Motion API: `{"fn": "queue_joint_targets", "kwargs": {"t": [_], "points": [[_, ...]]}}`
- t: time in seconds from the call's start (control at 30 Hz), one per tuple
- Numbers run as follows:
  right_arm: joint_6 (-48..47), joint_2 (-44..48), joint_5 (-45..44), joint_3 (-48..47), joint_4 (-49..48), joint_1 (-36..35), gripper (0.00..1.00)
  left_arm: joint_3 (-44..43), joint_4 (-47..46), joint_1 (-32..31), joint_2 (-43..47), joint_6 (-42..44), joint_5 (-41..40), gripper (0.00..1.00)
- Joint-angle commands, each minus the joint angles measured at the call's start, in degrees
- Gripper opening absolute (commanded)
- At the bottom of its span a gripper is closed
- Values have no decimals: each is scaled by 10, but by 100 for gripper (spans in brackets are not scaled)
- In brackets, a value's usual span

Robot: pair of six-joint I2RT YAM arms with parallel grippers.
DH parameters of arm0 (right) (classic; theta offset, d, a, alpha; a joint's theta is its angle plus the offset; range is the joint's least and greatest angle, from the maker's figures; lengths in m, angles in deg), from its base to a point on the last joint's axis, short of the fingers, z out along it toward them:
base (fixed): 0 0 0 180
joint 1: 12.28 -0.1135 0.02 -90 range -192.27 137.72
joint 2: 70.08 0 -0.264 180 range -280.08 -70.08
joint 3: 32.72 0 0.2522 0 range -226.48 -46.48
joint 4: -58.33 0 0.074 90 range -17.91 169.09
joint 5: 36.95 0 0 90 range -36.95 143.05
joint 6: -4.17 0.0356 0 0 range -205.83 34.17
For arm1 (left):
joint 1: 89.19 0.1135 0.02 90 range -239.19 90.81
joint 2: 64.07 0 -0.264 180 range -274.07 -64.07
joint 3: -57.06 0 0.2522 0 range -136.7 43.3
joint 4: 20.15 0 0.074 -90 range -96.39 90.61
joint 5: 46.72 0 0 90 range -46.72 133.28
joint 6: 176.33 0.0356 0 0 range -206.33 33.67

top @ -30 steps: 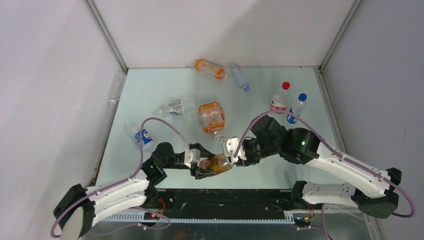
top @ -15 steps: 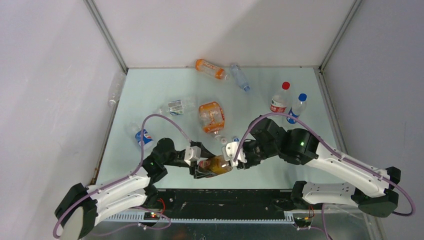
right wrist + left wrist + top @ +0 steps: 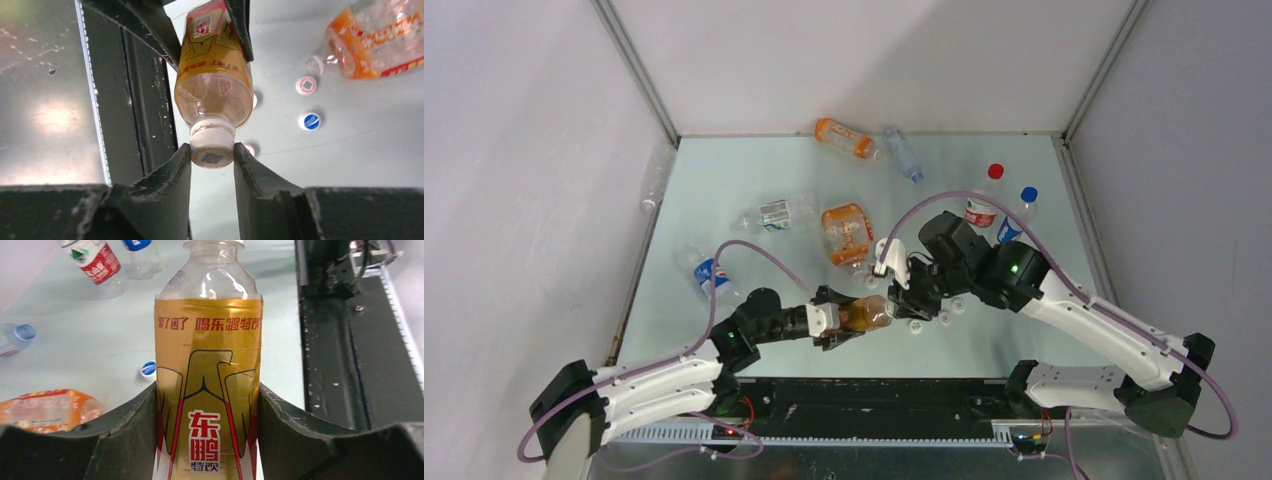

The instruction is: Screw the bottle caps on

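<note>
Within the last second the right wrist rolled, right fingers [image 3: 172, 177] clenched on the white cap [image 3: 212, 146] at the mouth of the bottle [image 3: 212, 85]. Left fingers [image 3: 125, 432] clamped its amber body well above the counter [image 3: 724, 190], near the front edge. Probably a tightening turn; the cap looked seated on the neck.

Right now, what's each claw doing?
Left claw: shut on the amber drink bottle.
Right claw: shut on that bottle's white cap.
</note>
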Motion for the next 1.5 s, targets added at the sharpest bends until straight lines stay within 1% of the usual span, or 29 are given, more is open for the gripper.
{"fn": "queue_joint_targets", "kwargs": {"t": [0.0,0.1,0.13,0.17,0.2,0.23,0.3,0.33,0.37,0.47,0.5,0.57,0.67,0.7,0.83,1.0,1.17,1.23,1.27,1.3,1.33,1.37,1.4,1.47], "points": [[130,-40,83,13,-60,19,0,-34,-219,-49,24,76,-137,20],[186,-55,112,14,-77,36,0,-32,-239,-77,10,125,-193,21],[219,-59,125,14,-81,45,0,-32,-249,-91,6,136,-205,22],[235,-66,130,14,-89,49,0,-32,-256,-99,-3,157,-229,22],[271,-69,136,14,-93,56,0,-30,-272,-109,-7,171,-241,22],[288,-75,137,13,-101,58,0,-29,-283,-113,-18,175,-262,22],[360,-82,123,14,-113,63,0,-23,-335,-122,-36,183,-285,22],[376,-83,107,14,-116,66,0,-19,-348,-128,-41,188,-297,21],[411,-83,99,18,-127,71,0,-18,-371,-131,-53,190,-311,21],[484,-68,46,40,-159,85,0,-16,-408,-147,-87,201,-336,20],[515,-58,16,52,-168,90,0,-17,-421,-150,-93,203,-348,19],[544,-44,-31,61,-171,92,0,-20,-434,-162,-114,209,-363,18],[572,-29,-75,70,-171,93,1,-25,-443,-174,-134,212,-387,14],[584,-27,-88,72,-171,94,3,-28,-445,-179,-137,212,-393,11],[615,-15,-101,84,-181,103,7,-32,-451,-193,-156,221,-428,7],[634,-8,-101,90,-188,114,12,-29,-456,-200,-178,230,-453,4],[632,13,-96,90,-204,122,26,-24,-453,-200,-207,206,-483,3],[621,23,-93,89,-216,123,37,-19,-461,-199,-229,185,-504,3],[615,26,-95,89,-221,124,45,-14,-475,-198,-236,177,-508,3],[612,33,-95,88,-225,124,49,-11,-482,-197,-254,161,-515,3],[604,37,-97,87,-227,126,56,-8,-496,-192,-262,152,-517,3],[600,45,-99,86,-228,126,59,-2,-501,-189,-277,133,-519,2],[592,48,-101,85,-230,128,66,0,-510,-183,-284,123,-518,2],[576,58,-100,85,-232,133,75,9,-520,-174,-300,95,-513,1]]}}
